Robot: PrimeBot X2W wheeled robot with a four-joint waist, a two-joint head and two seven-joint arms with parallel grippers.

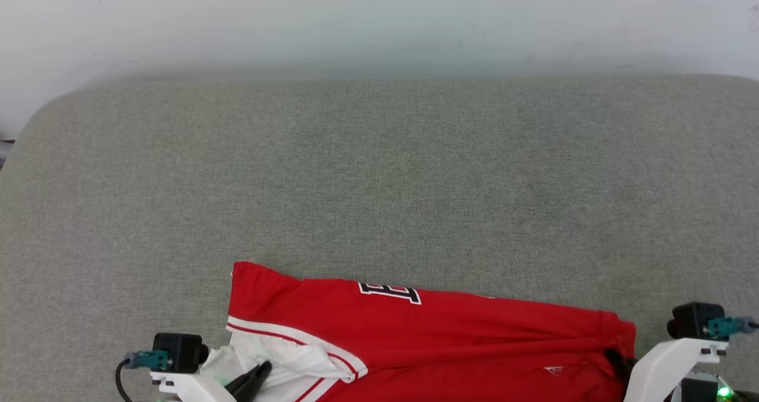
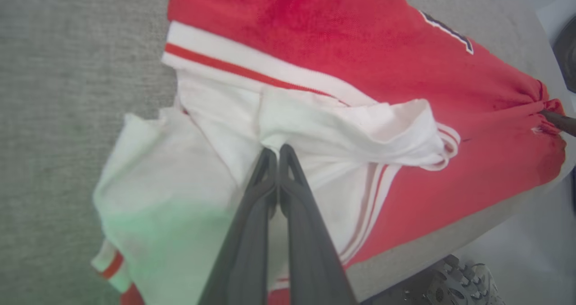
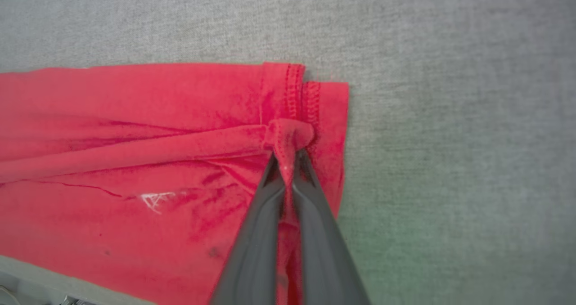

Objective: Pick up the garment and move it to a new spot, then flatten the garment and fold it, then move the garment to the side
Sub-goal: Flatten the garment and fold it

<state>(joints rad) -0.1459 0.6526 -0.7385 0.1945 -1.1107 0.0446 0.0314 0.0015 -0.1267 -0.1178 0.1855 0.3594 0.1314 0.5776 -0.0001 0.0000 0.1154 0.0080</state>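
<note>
1. My left claw [image 2: 278, 150] is clamped shut, pinching a fold of the white sleeve [image 2: 225, 129].
2. The shirt [image 1: 450, 331] lies stretched sideways between my claws, along the near edge of the grey cushion [image 1: 379, 171] (one black letter [image 1: 389, 292] showing on top).
3. My right claw [image 3: 288, 159] is closed tight on a bunch of the red hem [image 3: 292, 134].

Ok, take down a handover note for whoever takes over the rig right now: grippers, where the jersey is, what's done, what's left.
Left gripper: shut, pinching the garment at its white sleeve.
Right gripper: shut on a bunched fold by the red hem.
Garment: held between the two grippers along the near edge of the grey padded surface, wrinkled, lettering partly showing.
Done: both ends gripped; whether it has been moved to a new spot can't be judged.
Left: flatten, fold, move aside.
</note>
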